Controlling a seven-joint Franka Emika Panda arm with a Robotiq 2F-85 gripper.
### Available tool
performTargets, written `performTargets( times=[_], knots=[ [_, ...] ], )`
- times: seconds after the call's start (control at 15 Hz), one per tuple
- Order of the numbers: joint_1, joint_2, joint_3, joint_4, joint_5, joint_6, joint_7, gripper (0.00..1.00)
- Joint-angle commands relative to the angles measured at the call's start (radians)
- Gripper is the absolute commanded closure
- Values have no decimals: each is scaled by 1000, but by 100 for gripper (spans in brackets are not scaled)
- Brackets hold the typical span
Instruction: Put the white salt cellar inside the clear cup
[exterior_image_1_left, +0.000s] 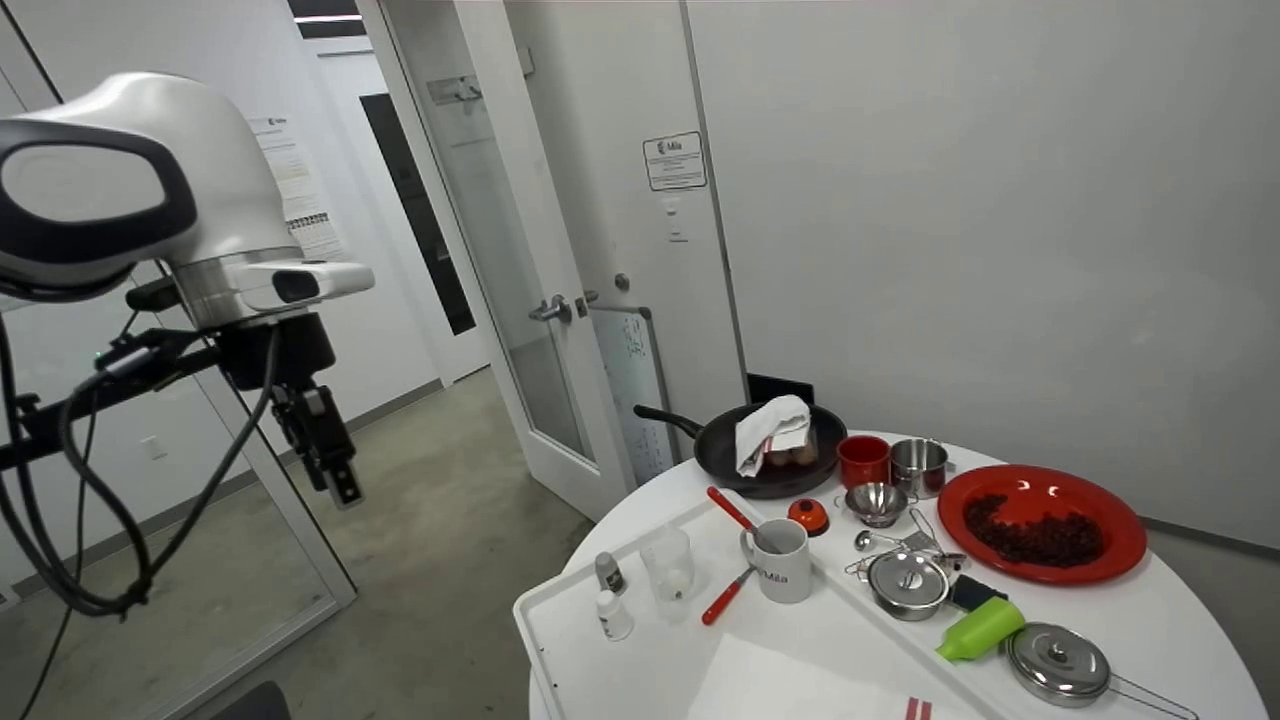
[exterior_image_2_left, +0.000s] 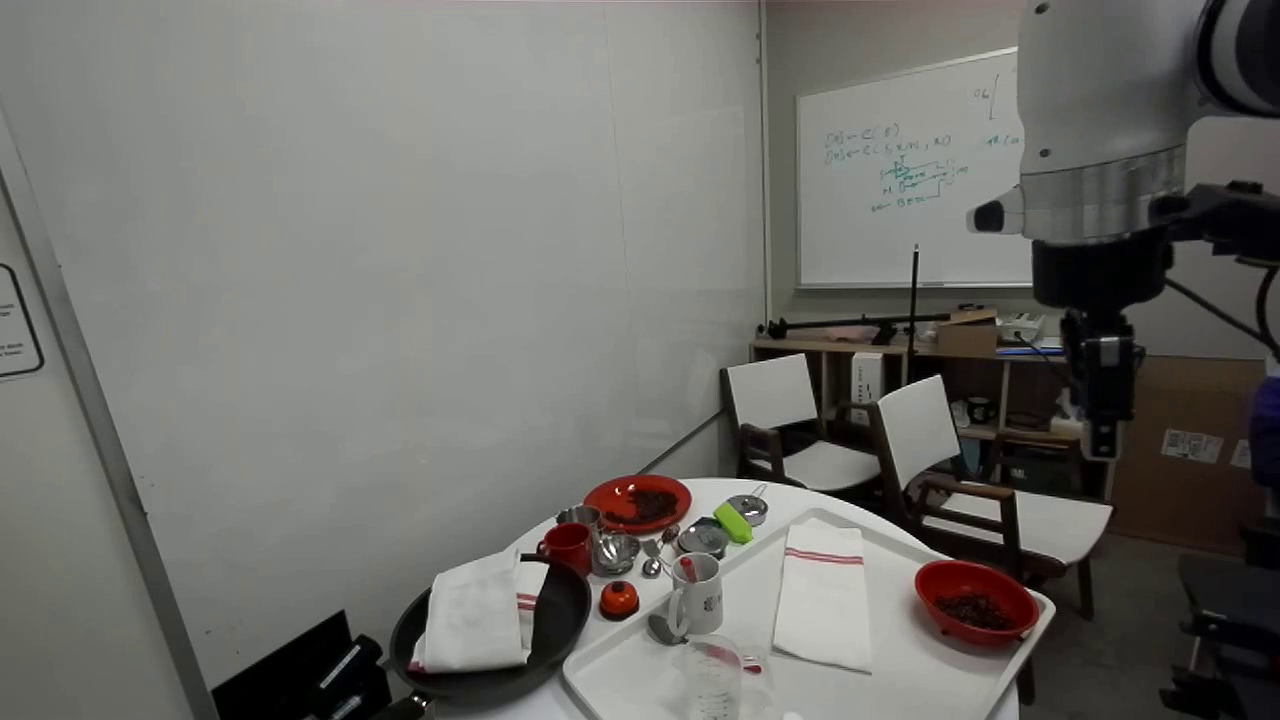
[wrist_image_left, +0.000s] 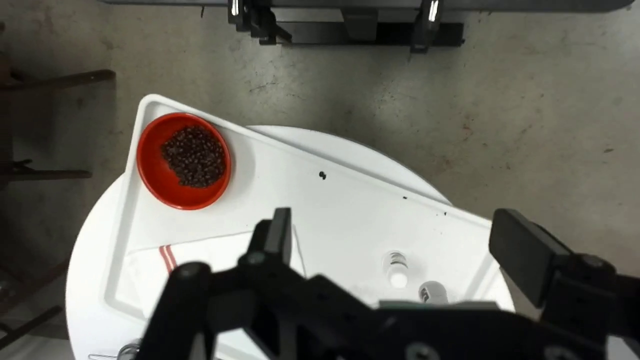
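Pale walls (exterior_image_1_left: 980, 240) and a grey floor (exterior_image_1_left: 430, 560) surround our round white table (exterior_image_1_left: 1160, 630), where a white tray (exterior_image_1_left: 640, 670) lies at the bottom centre of the frame in an exterior view. On that tray we find the white salt cellar (exterior_image_1_left: 614, 616), upright, just beside a grey shaker (exterior_image_1_left: 608, 572). Right of the two stands the clear cup (exterior_image_1_left: 667, 560), upright as well, and the salt cellar is outside it. Further right we see a white mug (exterior_image_1_left: 785, 568) with a red-handled utensil (exterior_image_1_left: 732, 508) leaning in it, while a similar red-handled piece (exterior_image_1_left: 724, 600) lies between cup and mug. Beyond the tray, a red plate (exterior_image_1_left: 1120, 515) carries dark pieces (exterior_image_1_left: 1040, 540) at the right of the frame, and a black pan (exterior_image_1_left: 720, 450) with a white cloth (exterior_image_1_left: 770, 432) in it sits higher in the frame than the mug. Our wrist view shows a red bowl (wrist_image_left: 156, 167) at the upper left. We also make out the hand (wrist_image_left: 392, 232) there, its fingers (wrist_image_left: 517, 255) spread wide apart, with nothing held between them. In an exterior view it hangs from the arm (exterior_image_1_left: 190, 170) at the left of the frame, well apart from the table.
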Motion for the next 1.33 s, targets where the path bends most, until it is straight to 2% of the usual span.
performTargets(
  times=[0.0,0.2,0.6,0.67,0.73,0.93,1.27],
  knots=[
    [-45,180,45,73,-69,114,153,0],
    [-53,309,56,141,-111,119,232,0],
    [9,541,34,308,-79,39,182,0],
    [18,559,28,323,-60,24,155,0],
    [19,497,17,254,-78,77,189,0],
    [34,550,15,297,-75,54,180,0],
    [34,554,12,303,-74,50,174,0]
  ],
)
